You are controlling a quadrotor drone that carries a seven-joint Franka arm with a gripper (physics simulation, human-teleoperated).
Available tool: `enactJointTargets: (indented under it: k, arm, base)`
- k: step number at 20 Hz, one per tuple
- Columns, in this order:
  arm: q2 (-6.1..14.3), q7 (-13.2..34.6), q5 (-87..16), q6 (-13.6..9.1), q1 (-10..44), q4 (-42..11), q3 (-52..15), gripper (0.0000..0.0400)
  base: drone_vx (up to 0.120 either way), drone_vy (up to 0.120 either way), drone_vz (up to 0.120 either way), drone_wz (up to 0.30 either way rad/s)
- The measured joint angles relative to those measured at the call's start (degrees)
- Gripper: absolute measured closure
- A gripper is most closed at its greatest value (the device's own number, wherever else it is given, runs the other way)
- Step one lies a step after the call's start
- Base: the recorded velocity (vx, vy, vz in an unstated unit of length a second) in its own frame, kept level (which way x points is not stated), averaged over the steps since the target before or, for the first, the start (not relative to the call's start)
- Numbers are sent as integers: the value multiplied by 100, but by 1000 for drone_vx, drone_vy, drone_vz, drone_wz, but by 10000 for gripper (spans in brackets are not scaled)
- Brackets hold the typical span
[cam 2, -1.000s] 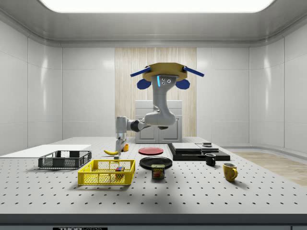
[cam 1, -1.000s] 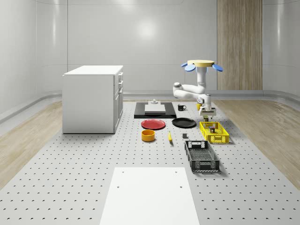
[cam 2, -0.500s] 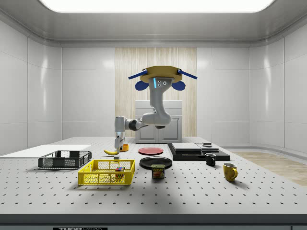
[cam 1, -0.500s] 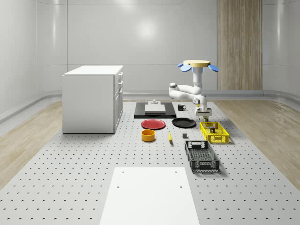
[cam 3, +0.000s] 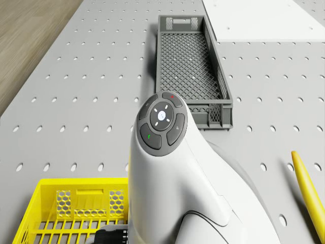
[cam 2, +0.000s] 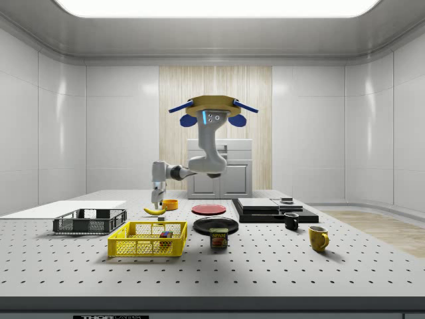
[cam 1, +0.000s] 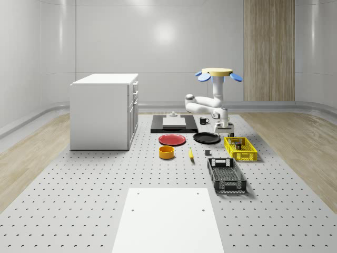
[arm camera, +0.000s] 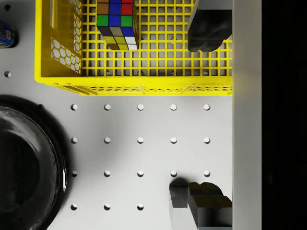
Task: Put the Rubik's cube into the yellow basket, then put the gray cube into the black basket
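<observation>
The Rubik's cube (arm camera: 116, 23) already sits inside the yellow basket (arm camera: 57, 52), so the gray cube (arm camera: 178, 196) comes next — small, rigid and probably light, best pinched across two flat opposite faces. It rests on the desk (arm camera: 139, 139) just beside one of the fingers (arm camera: 207, 28). The gripper (arm camera: 206, 122) is spread wide and holds nothing — the drone (cam 1: 218, 74) hovers near the yellow basket

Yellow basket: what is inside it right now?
The Rubik's cube lies inside the yellow basket, on its mesh floor. One fingertip of the open gripper covers part of the floor there.
</observation>
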State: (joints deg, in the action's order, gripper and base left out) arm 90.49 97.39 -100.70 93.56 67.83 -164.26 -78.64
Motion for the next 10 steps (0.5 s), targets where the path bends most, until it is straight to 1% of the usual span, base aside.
enactJointTargets:
  k: [1, 3, 5, 10]
  arm:
    - [0, 0, 0, 0, 0, 0, 0, 0]
    - [-1, 0, 0, -1, 0, 0, 0, 0]
    - [-1, 0, -1, -1, 0, 0, 0, 0]
    - [-3, 0, -1, -3, -1, 0, 0, 0]
  base:
    - [80, -120, 0, 0]
    - [0, -120, 0, 0]
    - [100, -120, 0, 0]
    - [0, -120, 0, 0]
